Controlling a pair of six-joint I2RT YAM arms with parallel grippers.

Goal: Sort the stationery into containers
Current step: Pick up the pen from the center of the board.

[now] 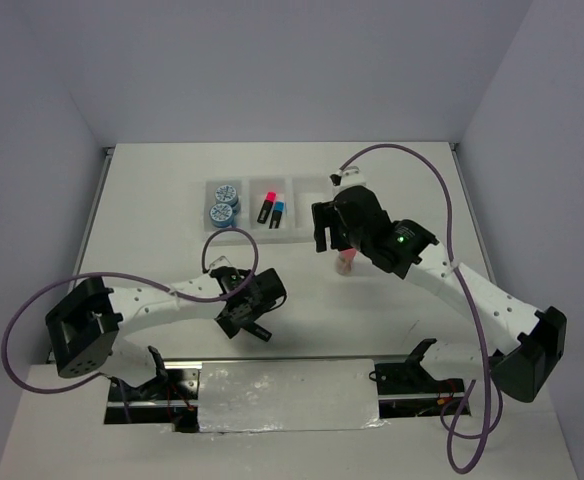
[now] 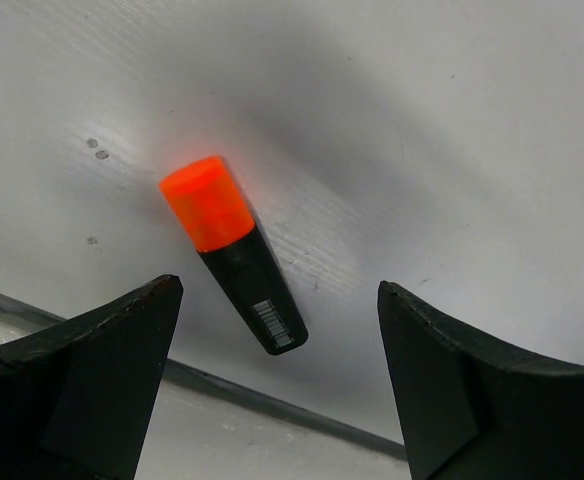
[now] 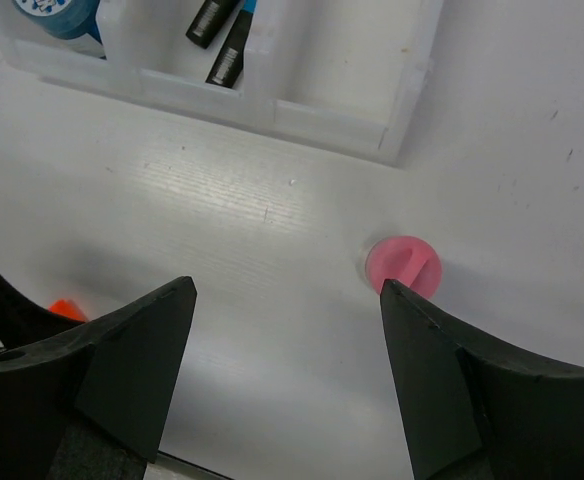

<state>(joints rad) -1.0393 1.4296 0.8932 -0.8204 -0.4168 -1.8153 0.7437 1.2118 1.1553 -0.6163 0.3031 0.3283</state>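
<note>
The white three-compartment tray [image 1: 307, 190] holds two blue-and-white discs [image 1: 222, 203] in its left compartment and the pink-capped and blue-capped markers [image 1: 272, 209] in the middle one. The right compartment is empty. The orange-capped marker [image 2: 232, 255] lies on the table just beyond my open, empty left gripper [image 2: 280, 300]. The pink-capped cylinder [image 3: 403, 266] stands upright on the table in front of the tray [image 3: 402, 120], beside the right fingertip of my open, empty right gripper [image 3: 287, 290]. It also shows in the top view [image 1: 345, 262].
The left gripper [image 1: 247, 315] hovers near the table's front edge, where a dark seam [image 2: 272, 400] runs. The right gripper [image 1: 329, 238] sits just right of the tray's front. Purple cables [image 1: 442, 200] loop over both arms.
</note>
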